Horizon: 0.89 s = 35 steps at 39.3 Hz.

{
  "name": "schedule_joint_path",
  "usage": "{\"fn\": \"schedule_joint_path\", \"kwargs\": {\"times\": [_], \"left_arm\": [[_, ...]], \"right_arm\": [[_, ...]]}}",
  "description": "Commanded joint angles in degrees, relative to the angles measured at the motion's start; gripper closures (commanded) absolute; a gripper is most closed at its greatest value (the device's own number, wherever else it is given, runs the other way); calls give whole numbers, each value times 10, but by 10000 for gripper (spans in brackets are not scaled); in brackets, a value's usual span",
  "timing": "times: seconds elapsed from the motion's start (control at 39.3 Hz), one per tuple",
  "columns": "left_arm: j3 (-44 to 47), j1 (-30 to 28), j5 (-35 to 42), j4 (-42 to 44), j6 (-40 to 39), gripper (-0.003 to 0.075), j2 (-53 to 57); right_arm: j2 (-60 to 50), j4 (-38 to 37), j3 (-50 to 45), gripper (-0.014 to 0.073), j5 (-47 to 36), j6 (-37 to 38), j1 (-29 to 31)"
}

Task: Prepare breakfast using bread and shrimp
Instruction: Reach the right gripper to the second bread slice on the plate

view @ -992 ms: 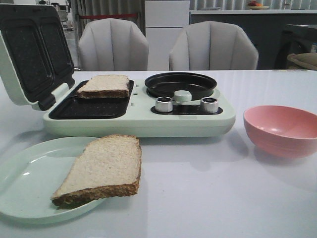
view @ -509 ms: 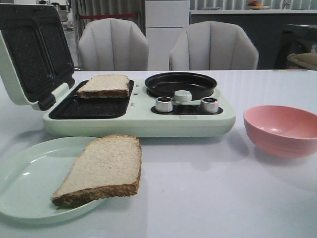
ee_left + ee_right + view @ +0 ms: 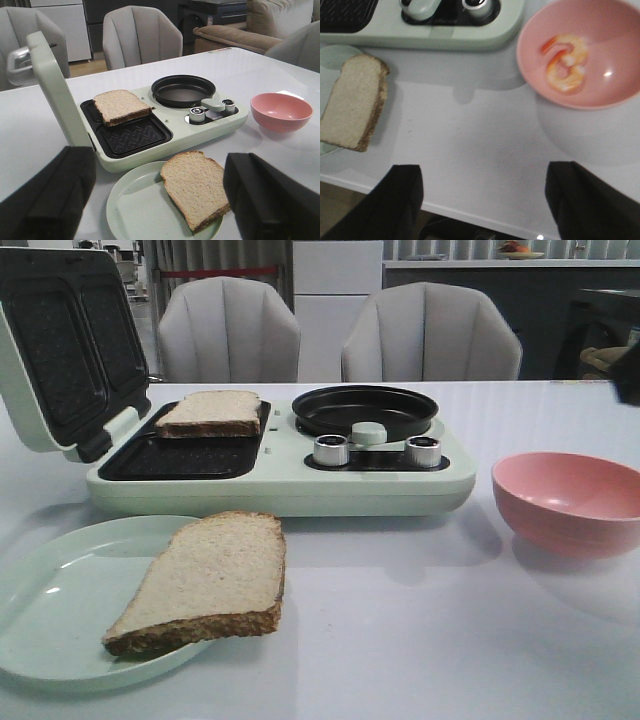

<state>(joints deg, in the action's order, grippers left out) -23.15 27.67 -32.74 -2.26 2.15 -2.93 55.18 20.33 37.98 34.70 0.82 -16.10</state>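
Lying curled in pink bowl: shrimp, right of breakfast maker; one bread slice on its grill, another on plate in front; both grippers, left and right, jaws spread, empty

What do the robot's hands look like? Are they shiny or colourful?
Not colourful. Each hand shows only as two chunky black fingers with a wide gap between them. The left hand has broad, matte, blocky fingers with rounded edges. The right hand looks the same: dark, plain fingers. No cables, stickers or markings show, and the arms themselves are out of view.
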Motion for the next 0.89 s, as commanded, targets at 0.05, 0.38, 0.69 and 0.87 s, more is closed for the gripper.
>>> {"fn": "schedule_joint_path", "kwargs": {"times": [0.05,0.38,0.69,0.87], "left_arm": [[-15,4,48,-8,-3,139,-9],[-15,4,48,-8,-3,139,-9],[-15,4,48,-8,-3,139,-9],[-15,4,48,-8,-3,139,-9]], "right_arm": [[98,89,49,-11,-27,-30,-30],[293,310,129,-11,-28,-194,-64],[415,640,145,-11,11,-479,-65],[469,755,146,-11,22,-582,-83]]}}
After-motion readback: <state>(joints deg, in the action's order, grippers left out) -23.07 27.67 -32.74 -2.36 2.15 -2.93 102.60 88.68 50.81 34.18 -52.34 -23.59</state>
